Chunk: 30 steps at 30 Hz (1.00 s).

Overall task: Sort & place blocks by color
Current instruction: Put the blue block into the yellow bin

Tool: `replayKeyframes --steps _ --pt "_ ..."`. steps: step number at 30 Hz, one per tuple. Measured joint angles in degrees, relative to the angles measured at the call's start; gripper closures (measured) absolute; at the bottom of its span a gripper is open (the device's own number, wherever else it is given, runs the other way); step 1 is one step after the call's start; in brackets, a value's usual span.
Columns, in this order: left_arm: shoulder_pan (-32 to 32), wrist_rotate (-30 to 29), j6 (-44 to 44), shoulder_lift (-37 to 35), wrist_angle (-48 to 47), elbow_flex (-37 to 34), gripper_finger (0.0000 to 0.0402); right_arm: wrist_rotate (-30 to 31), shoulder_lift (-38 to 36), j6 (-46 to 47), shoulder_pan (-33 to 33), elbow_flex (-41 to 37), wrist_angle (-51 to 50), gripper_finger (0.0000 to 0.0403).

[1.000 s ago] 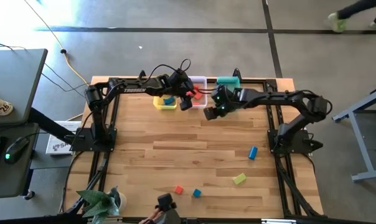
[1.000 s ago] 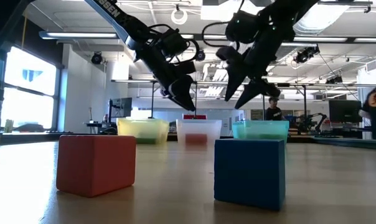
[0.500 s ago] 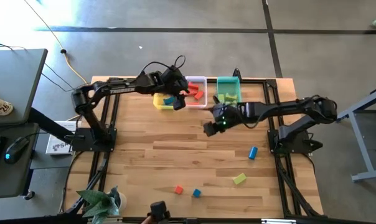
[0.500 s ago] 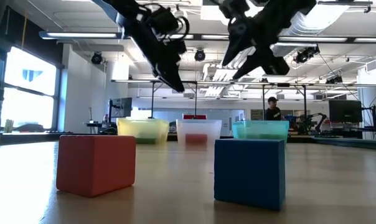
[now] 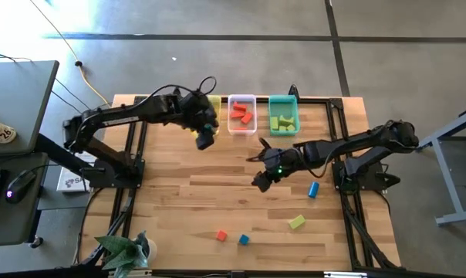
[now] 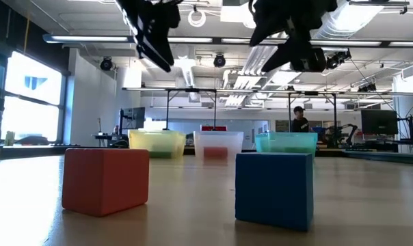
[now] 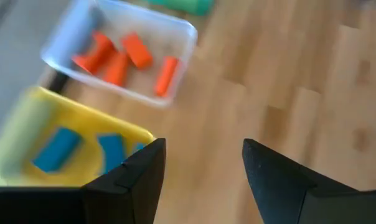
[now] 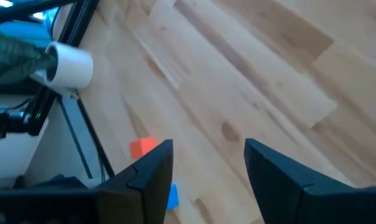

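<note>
Three trays stand at the table's far edge: a yellow tray (image 7: 63, 118) with blue blocks (image 7: 57, 149), a clear tray (image 5: 241, 114) with red-orange blocks (image 7: 122, 56), and a teal tray (image 5: 283, 114) with yellow-green blocks. My left gripper (image 5: 204, 139) hangs open and empty above the table, just nearer than the yellow tray. My right gripper (image 5: 260, 181) is open and empty over the table's middle. Loose on the wood lie a blue cylinder (image 5: 313, 189), a yellow-green block (image 5: 296, 222), a red cube (image 5: 221, 235) and a blue cube (image 5: 243, 239).
A plant in a white pot sits at the near left corner. A dark metal frame runs along the table's left and right sides. Bare wood lies between the trays and the loose blocks. People move in the room beyond.
My left gripper has drawn back from over the clear tray toward the table's left and near side, rising as it went. My right gripper has swung away from the teal tray toward the near edge, out over the table's middle.
</note>
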Motion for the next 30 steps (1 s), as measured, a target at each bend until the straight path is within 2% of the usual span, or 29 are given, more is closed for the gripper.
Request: replayKeyframes --steps 7,14,21,26,30 --pt "-5.8 5.5 -10.2 -2.2 -6.9 0.0 0.0202 -1.0 0.0 0.3 4.0 0.0 -0.7 0.0202" --pt "-12.3 5.5 -19.9 -1.9 -10.3 -0.1 0.0202 -1.0 0.0 2.3 9.3 0.0 1.2 0.0201" --pt "-19.0 5.6 -26.6 -1.9 -10.2 -0.1 0.0202 4.0 0.0 3.0 14.6 0.1 9.4 0.0202" --pt "-22.7 5.5 -30.0 -1.9 -10.2 -0.1 0.0202 8.7 0.8 0.6 17.5 5.1 7.2 0.0214" --pt "-24.6 5.1 -30.8 -1.9 -10.1 -0.1 0.0202 9.9 2.2 -2.5 18.5 9.9 2.7 0.0226"
